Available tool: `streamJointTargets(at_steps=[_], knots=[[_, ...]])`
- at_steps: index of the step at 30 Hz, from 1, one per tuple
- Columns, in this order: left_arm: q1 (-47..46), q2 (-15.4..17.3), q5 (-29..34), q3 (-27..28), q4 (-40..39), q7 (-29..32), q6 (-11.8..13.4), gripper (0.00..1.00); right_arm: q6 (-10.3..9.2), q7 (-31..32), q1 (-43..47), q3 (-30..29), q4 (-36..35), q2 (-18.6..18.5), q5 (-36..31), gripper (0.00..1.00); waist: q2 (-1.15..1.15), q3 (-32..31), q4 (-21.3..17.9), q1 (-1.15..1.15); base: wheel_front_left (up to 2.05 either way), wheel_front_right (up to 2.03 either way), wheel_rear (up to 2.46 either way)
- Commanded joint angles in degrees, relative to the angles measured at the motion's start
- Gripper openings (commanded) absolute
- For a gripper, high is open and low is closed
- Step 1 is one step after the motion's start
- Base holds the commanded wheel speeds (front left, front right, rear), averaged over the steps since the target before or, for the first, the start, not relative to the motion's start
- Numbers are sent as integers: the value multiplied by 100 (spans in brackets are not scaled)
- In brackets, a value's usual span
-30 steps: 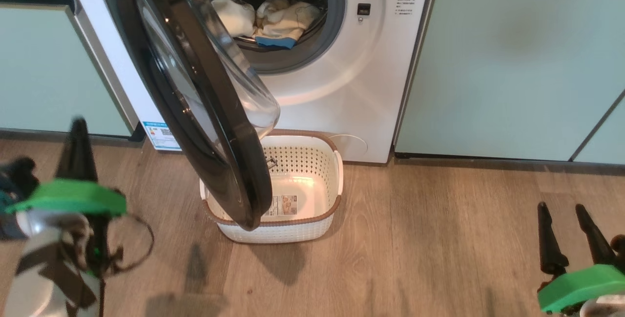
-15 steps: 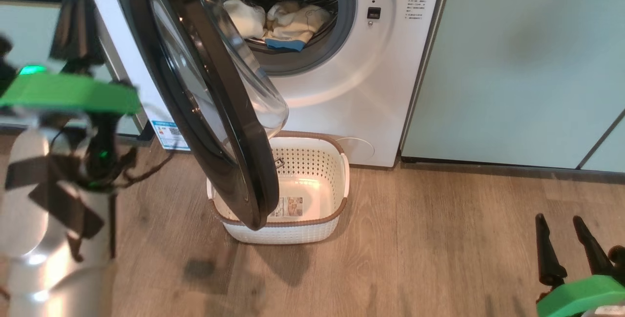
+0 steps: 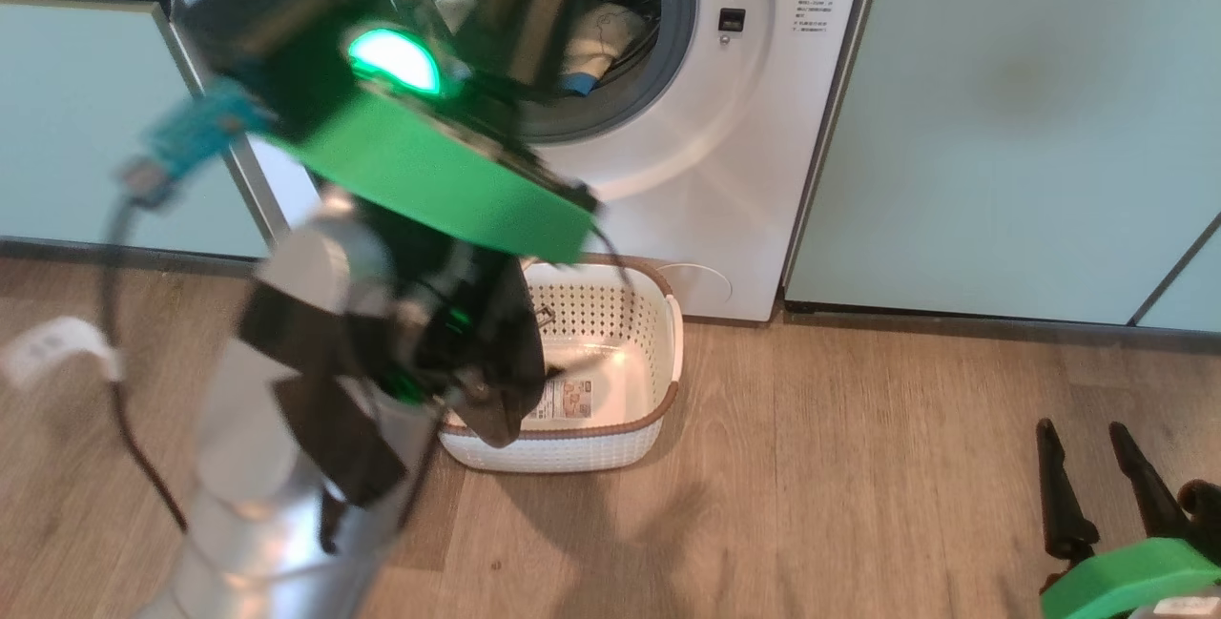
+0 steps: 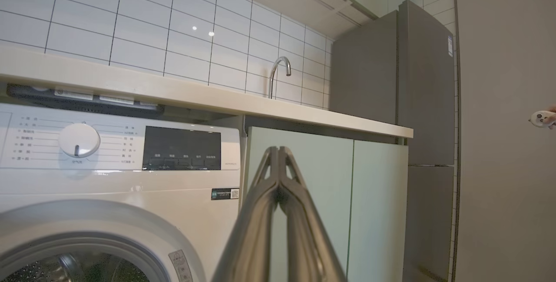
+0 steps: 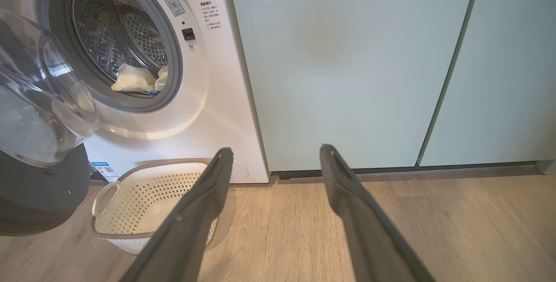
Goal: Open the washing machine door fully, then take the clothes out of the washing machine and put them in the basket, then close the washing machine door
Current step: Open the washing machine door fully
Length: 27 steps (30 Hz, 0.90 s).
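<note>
Since the half-second-earlier look, left arm had swung up from the lower left. Blurred, it now lay across the door and most of the drum mouth in the head view. Left hand had its fingers pressed together, nothing between them. The washing machine and its control panel sat to the left of those fingers, and a pale green cabinet sat straight beyond them.

Right hand was unchanged at the lower right, low over the wood floor, with its fingers spread and empty.

The washing machine door stood part open, well off to the left of the right hand. The basket was on the floor below the door, just left of the right hand's near finger, and had no cloth in it, as before. The clothes were still in the drum, up and left beyond that hand.

Count:
- two hands
- one machine
- one door
- one basket
- at least two cream lumps of cloth, exact number unclear
- two cabinet fronts ahead of the right hand
</note>
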Motion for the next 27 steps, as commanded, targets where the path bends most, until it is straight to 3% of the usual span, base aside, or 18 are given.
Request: streamJointTargets(at_steps=[1, 14, 27], knots=[[-211, 89, -12, 52, -197, 46, 46, 0, 20, -55, -205, 115, -159, -114, 26, 100, 0, 4, -2, 0, 0, 0, 0], [276, 49, -65, -2116, -1, -161, 613, 0, 20, -55, -261, 114, -161, -149, 39, 100, 0, 90, -18, 0, 0, 0, 0], [615, 48, 573, -3132, 1084, -755, 867, 0, 20, -55, -330, 142, -171, -175, 57, 100, 0, 212, -14, 0, 0, 0, 0]])
